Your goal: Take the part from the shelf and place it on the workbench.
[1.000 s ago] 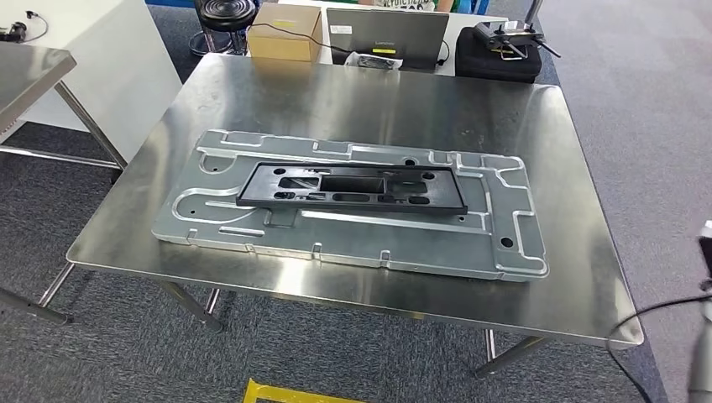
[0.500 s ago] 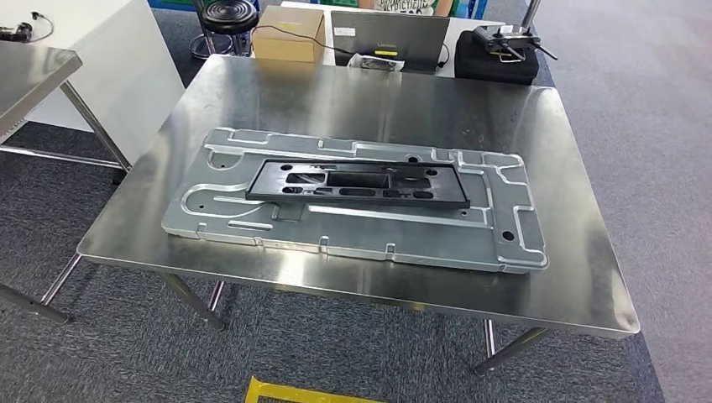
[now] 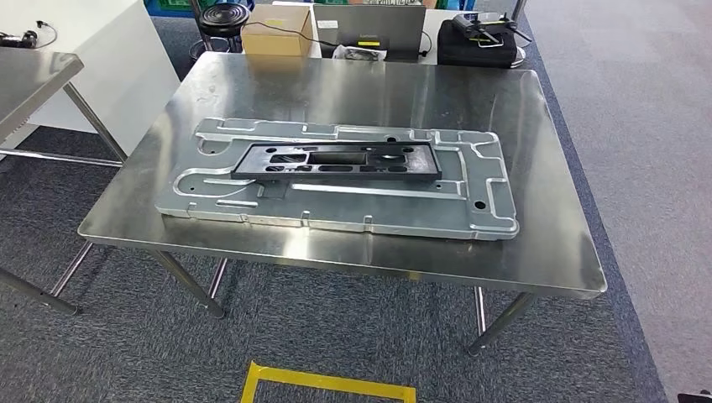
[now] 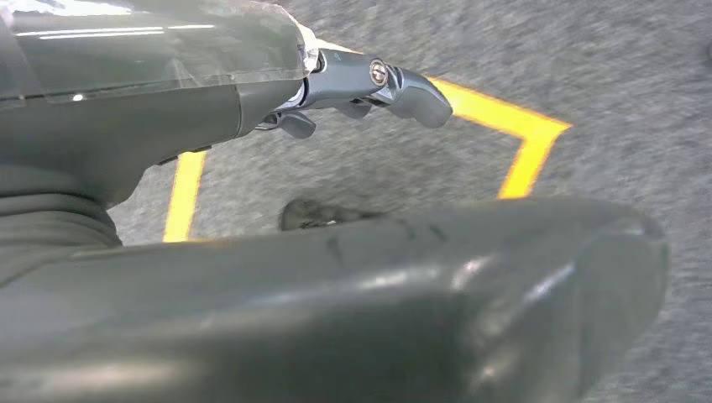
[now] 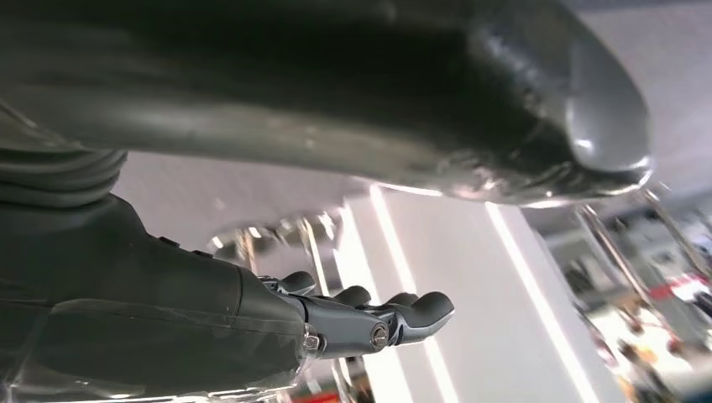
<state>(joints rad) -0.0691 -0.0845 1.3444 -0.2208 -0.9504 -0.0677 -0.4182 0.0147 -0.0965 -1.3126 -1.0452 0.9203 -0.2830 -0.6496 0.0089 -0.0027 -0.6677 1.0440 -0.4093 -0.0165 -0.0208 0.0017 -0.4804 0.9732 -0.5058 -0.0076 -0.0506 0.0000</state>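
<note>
Head view, for your record: black part (image 3: pixel 336 161) lies flat on silver plate (image 3: pixel 336 180), atop steel workbench (image 3: pixel 554 252). Left hand (image 4: pixel 369 84) hangs over carpet with yellow floor tape (image 4: pixel 520 143), fingers spread, holding nothing. Right hand (image 5: pixel 378 323) likewise spread, empty.

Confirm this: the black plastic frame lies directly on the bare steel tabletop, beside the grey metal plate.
Not quite. In the head view the black plastic frame lies on top of the grey metal plate, not beside it; the plate itself rests on the steel tabletop.
</note>
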